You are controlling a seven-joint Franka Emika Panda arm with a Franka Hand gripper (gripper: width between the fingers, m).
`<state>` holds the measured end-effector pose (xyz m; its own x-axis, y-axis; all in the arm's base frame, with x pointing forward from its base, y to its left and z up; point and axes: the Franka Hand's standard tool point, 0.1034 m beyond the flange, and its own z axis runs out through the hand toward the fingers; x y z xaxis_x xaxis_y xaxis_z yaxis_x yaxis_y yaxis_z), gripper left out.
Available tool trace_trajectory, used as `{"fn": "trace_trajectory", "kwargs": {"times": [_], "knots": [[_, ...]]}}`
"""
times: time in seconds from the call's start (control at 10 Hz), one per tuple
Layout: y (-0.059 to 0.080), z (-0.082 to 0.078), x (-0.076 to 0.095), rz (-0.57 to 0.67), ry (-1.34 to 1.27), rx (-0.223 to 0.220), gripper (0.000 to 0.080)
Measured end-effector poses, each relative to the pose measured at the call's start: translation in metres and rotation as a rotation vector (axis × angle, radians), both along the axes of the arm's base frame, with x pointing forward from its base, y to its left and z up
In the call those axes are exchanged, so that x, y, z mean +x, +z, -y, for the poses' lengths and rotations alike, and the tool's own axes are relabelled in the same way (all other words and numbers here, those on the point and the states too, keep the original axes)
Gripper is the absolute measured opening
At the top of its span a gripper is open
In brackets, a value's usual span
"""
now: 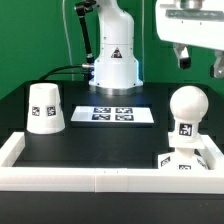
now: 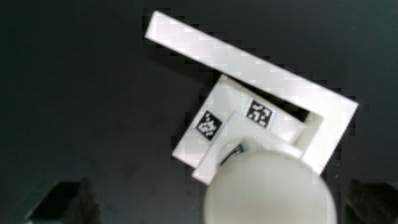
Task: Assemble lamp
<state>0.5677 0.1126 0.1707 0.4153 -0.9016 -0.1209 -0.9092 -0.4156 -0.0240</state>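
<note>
The ball-topped bulb (image 1: 186, 108) stands upright on the flat square base (image 1: 178, 160) in the corner at the exterior view's right. My gripper (image 1: 200, 62) hangs well above the bulb, open and empty. In the wrist view the bulb's round top (image 2: 267, 185) lies between my two dark fingers (image 2: 59, 205), and the tagged base (image 2: 228, 128) shows beneath it. The tapered shade (image 1: 45, 108) stands with its wide end down at the exterior view's left, apart from the other parts.
The marker board (image 1: 118, 114) lies flat in the middle of the black table. A low white wall (image 1: 80, 180) runs along the front and sides; its corner shows in the wrist view (image 2: 249, 65). The arm's white pedestal (image 1: 113, 62) stands at the back.
</note>
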Motion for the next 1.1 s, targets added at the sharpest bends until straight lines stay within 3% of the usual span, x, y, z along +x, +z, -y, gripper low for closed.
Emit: {"fn": "trace_trajectory", "kwargs": {"times": [0.2, 0.4, 0.5, 1.1], "knots": [[-0.003, 0.001, -0.007, 0.015, 0.0, -0.002, 0.0698], [-0.024, 0.034, -0.013, 0.027, 0.093, -0.007, 0.0698], [-0.031, 0.047, -0.006, 0.035, 0.135, 0.006, 0.0698], [-0.034, 0.043, -0.006, 0.029, 0.127, 0.006, 0.0698]]}}
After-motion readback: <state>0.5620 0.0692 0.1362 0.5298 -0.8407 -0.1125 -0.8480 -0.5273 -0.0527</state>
